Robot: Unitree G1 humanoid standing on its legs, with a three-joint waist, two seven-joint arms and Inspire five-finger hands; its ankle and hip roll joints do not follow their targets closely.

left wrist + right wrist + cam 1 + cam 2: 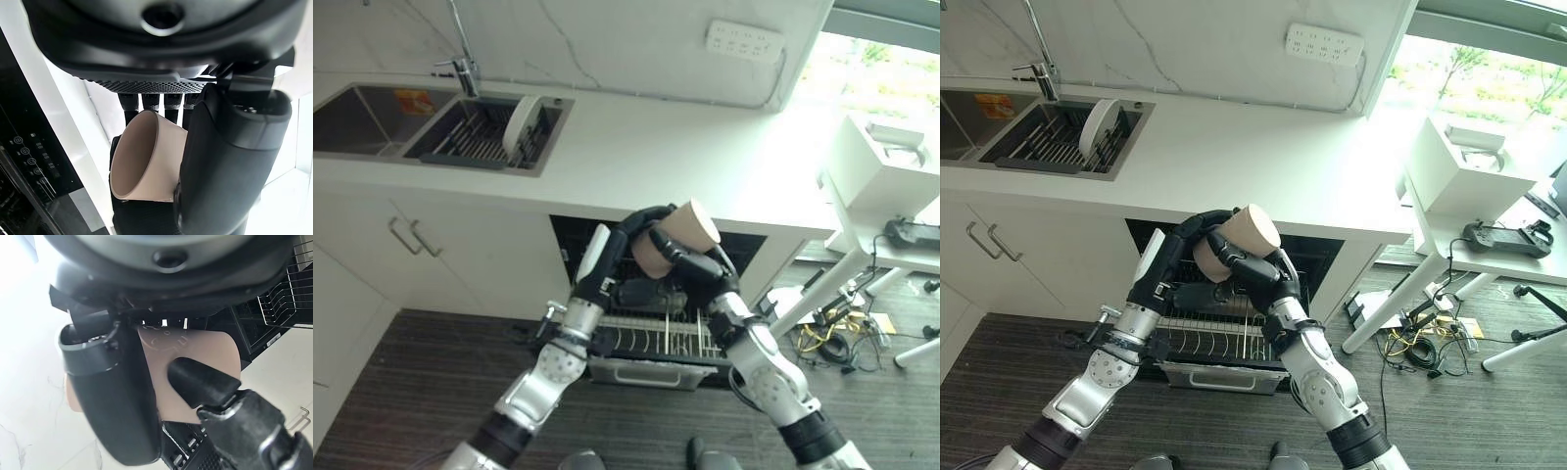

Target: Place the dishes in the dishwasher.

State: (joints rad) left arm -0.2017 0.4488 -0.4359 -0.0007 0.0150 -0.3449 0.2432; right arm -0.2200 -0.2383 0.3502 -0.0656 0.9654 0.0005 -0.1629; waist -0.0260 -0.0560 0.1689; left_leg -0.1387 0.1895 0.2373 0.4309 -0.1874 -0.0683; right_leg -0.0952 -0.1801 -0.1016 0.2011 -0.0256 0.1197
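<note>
Cup: the beige tapered ceramic cup (688,235) is held in the air above the pulled-out wire dishwasher rack (656,338).
Hands: left hand (641,223) and right hand (690,262) both curl their fingers round it.
Advice: let one hand release, then lower it mouth-down between the tines.
Writing: none legible.
Beyond: a white plate (519,125) stands in the sink rack on the tabletop.

Nothing I can properly read right now. Raised marks show on the side of the cup (166,340), above the dishwasher (641,370), but they're too faint to make out. Small round symbols line the dishwasher's control strip (29,156), with no legible words. An orange label (414,101) sits in the sink (352,122), up and left of the dishwasher, print too small.
</note>
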